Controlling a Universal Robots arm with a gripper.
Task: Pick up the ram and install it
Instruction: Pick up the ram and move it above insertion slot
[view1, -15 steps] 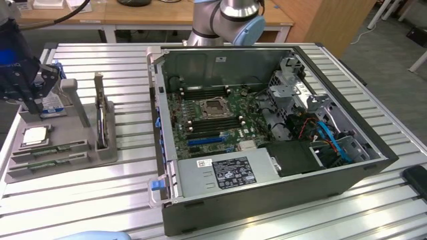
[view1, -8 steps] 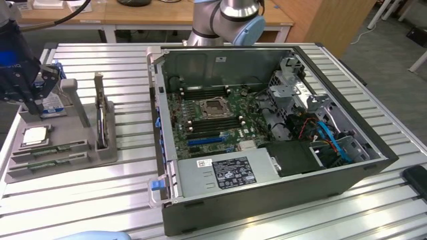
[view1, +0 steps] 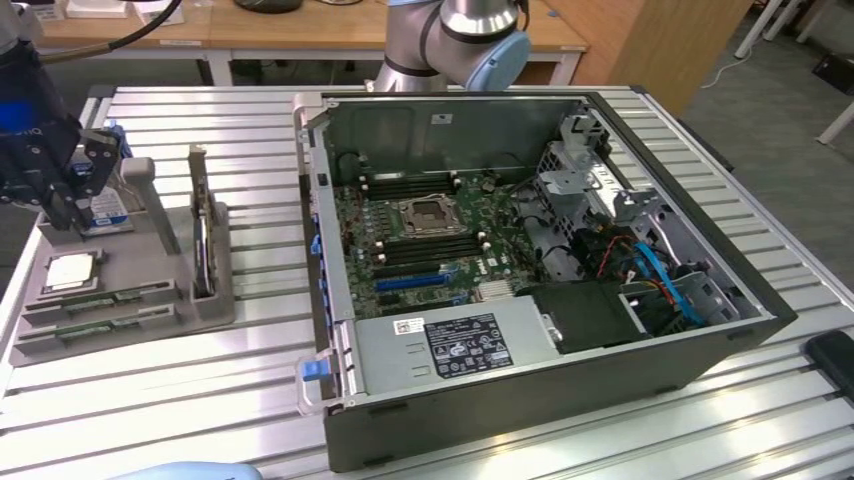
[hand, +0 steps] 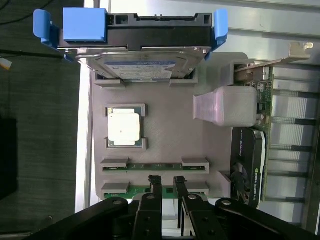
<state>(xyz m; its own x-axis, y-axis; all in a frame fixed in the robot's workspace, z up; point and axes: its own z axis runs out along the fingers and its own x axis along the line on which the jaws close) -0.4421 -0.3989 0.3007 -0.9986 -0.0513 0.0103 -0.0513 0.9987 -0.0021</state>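
The gripper (hand: 168, 180) hovers with jaws parted and empty right over the ram (hand: 137, 191), which sits in the end slot of the grey holder (hand: 170, 135), seemingly propped there for easy grasping, well apart from the open computer case (view1: 400, 130)

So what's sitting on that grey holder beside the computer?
The grey holder carries a blue-labelled hard drive, a silver processor chip, two green ram sticks and a graphics card standing on edge. The gripper hides the middle of one ram stick.
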